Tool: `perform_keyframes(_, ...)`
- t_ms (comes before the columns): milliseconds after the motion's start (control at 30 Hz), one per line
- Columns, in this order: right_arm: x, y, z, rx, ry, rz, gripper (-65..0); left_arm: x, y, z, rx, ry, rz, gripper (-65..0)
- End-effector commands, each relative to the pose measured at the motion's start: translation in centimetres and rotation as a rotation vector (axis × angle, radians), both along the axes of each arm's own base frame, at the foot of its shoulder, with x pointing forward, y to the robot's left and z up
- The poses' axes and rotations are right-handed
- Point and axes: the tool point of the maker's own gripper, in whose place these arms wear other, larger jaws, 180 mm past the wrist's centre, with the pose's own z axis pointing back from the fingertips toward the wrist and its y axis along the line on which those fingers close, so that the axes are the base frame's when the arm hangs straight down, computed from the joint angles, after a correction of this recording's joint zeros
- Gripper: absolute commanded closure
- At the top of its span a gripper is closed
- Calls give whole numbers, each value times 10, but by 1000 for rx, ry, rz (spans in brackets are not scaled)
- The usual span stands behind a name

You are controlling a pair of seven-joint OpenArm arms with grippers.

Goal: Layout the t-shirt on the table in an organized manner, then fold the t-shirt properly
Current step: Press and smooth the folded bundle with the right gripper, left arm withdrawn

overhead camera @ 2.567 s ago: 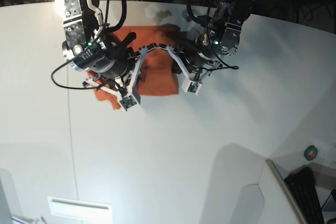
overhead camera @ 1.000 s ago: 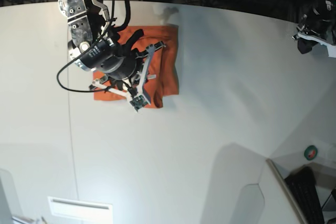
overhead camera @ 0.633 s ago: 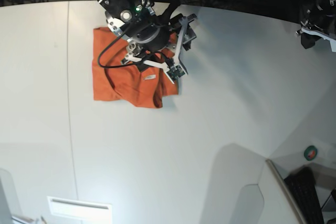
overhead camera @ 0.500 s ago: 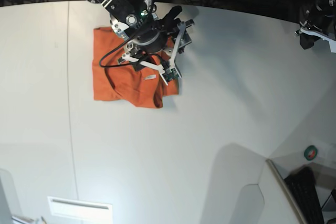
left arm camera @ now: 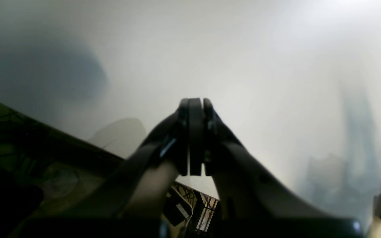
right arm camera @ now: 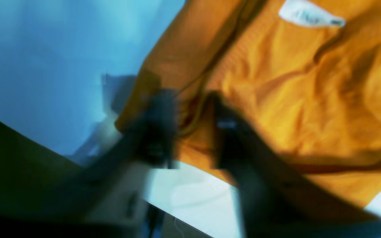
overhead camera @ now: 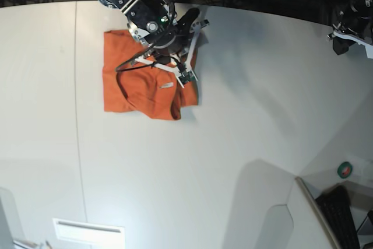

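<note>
The orange t-shirt (overhead camera: 140, 80) lies in a rough, partly folded rectangle on the white surface (overhead camera: 233, 144), towards its far left part in the base view, just right of the thin dark seam line (overhead camera: 77, 115). Its lower edge is uneven, and the small white tag (overhead camera: 166, 86) shows face-up near the middle of the cloth, with a curved fold of the neckline beside it.

The right gripper (overhead camera: 185, 74) hangs over the shirt's right side, its dark body covering the upper right part of the garment. In the right wrist view the right gripper (right arm camera: 190, 132) is blurred; its two dark fingers stand close together at a raised ridge of orange cloth near the shirt's edge, and the jaws are still apart, not yet pinching that fold. The tag (right arm camera: 309, 18) sits at the top of that view, and wrinkles run across the fabric.

The left gripper (overhead camera: 349, 33) is well apart from the shirt, at the far right edge of the surface. In the left wrist view its jaws are pressed together with nothing between them, the left gripper (left arm camera: 192, 132) hanging above bare surface, and a sliver of orange shows at the right border.
</note>
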Motion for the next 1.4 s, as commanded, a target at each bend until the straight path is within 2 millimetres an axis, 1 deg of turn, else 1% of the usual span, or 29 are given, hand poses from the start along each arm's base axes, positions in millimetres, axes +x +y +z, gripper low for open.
perform_keyframes(0,11,6,12,30,-51,-2,0,6,6,11,23,-33,-6,0)
perform_keyframes(100,4,8,11,41,-47,-4,0,6,6,11,23,-33,-6,0)
perform_keyframes(200,-2,11,17,62,-45,-4,0,6,6,11,23,-33,-6,0)
perform_keyframes(267,-4,14,24,82,-52,-6,0,6,6,11,23,-33,-6,0)
perform_keyframes(333,-7,10,30,89,-65,-1,0,6,6,11,23,-33,-6,0)
perform_keyframes(400,-8,10,37,104,-77,0,0,6,6,11,23,-33,-6,0)
perform_keyframes(533,-16,6,32,80,-29,4,0,6,6,12,23,-34,-6,0)
perform_keyframes(633,-27,7,29,80,-5,11,0,7,6,12,23,-36,-6,0)
perform_keyframes(700,-31,9,30,89,1,11,0,7,6,12,23,-36,-6,0)
perform_keyframes(733,-33,10,33,99,0,10,0,7,6,12,23,-36,-6,0)
perform_keyframes(800,-35,14,45,132,-17,8,0,7,6,12,23,-36,-6,0)
perform_keyframes(867,-33,12,57,152,-45,9,0,7,6,12,23,-37,-6,0)
perform_keyframes(900,-32,12,59,153,-45,10,0,8,6,12,23,-39,-6,0)
perform_keyframes(933,-32,12,58,148,-41,11,0,8,6,12,23,-39,-6,0)
perform_keyframes(1000,-30,9,50,127,-31,13,0,9,6,13,23,-40,-6,0)
perform_keyframes(1067,-33,7,40,107,-13,14,0,9,6,13,23,-40,-6,0)
perform_keyframes(1300,-40,10,28,92,24,15,0,9,6,13,23,-40,-6,0)
perform_keyframes(1367,-48,16,23,83,39,46,0,9,6,13,23,-40,-6,0)
